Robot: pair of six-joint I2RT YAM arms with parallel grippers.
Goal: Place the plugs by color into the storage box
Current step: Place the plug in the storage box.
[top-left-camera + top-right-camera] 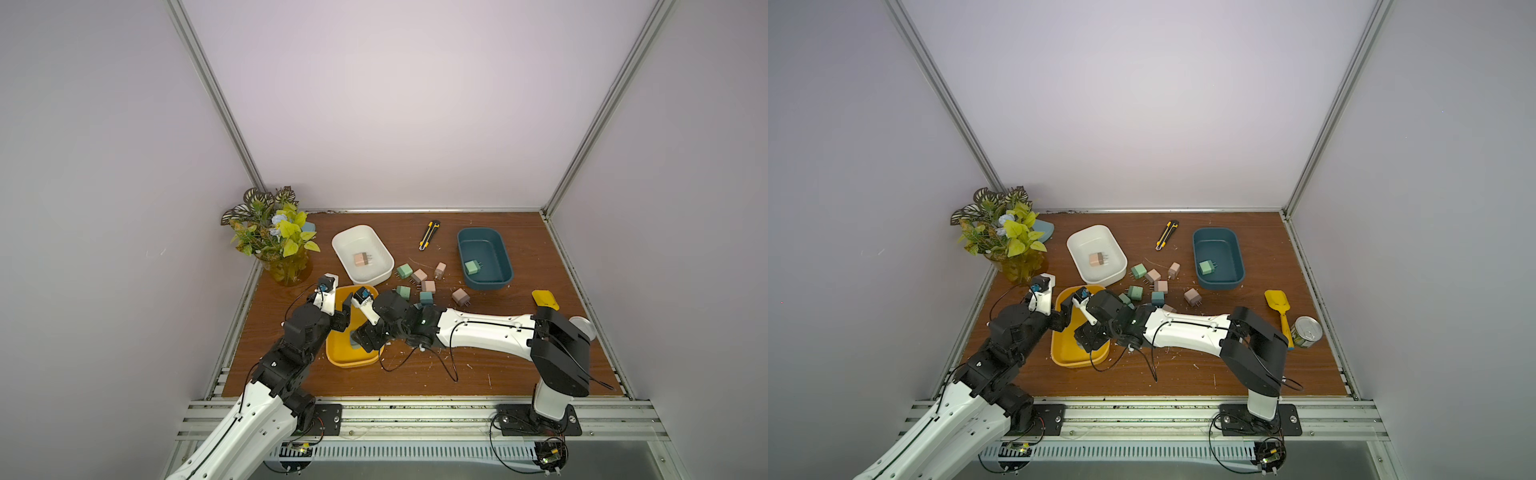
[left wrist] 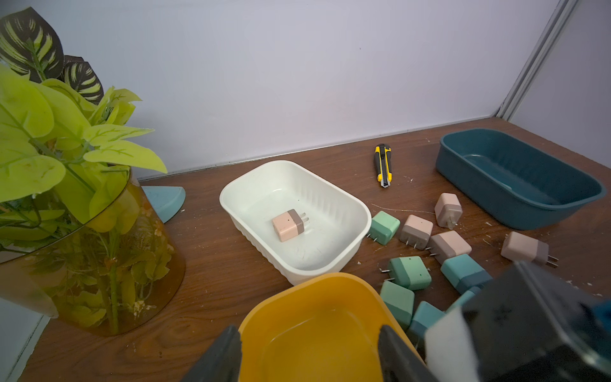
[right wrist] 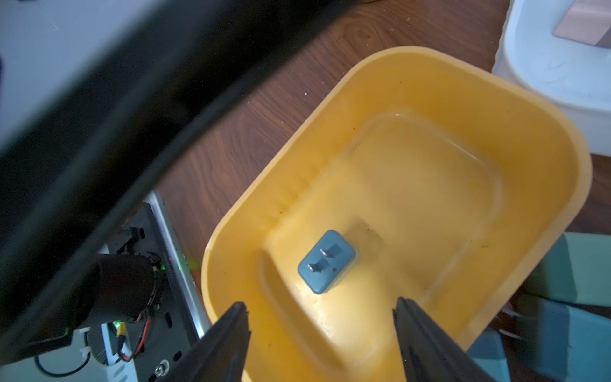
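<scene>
Three storage boxes stand on the table: white [image 1: 376, 243], dark teal [image 1: 498, 249] and yellow [image 1: 334, 353]. A teal-blue plug [image 3: 327, 261] lies prongs up in the yellow box. Above it my right gripper [image 3: 320, 304] hangs open and empty. My left gripper [image 2: 309, 334] is open too, over the yellow box's left side, with nothing between its fingers. One pink plug [image 2: 288, 225] lies in the white box and one green plug [image 1: 471, 267] in the dark teal box. Several loose plugs [image 1: 419, 276], pink, green and teal-blue, sit between the boxes, some hidden under my right arm.
A plant in an amber vase [image 1: 286, 266] stands at the back left, with a light blue object [image 1: 1044, 228] behind it. A yellow-black utility knife [image 1: 429, 235] lies between the white and teal boxes. A yellow scoop [image 1: 1278, 303] and a tin can [image 1: 1306, 331] are at the right.
</scene>
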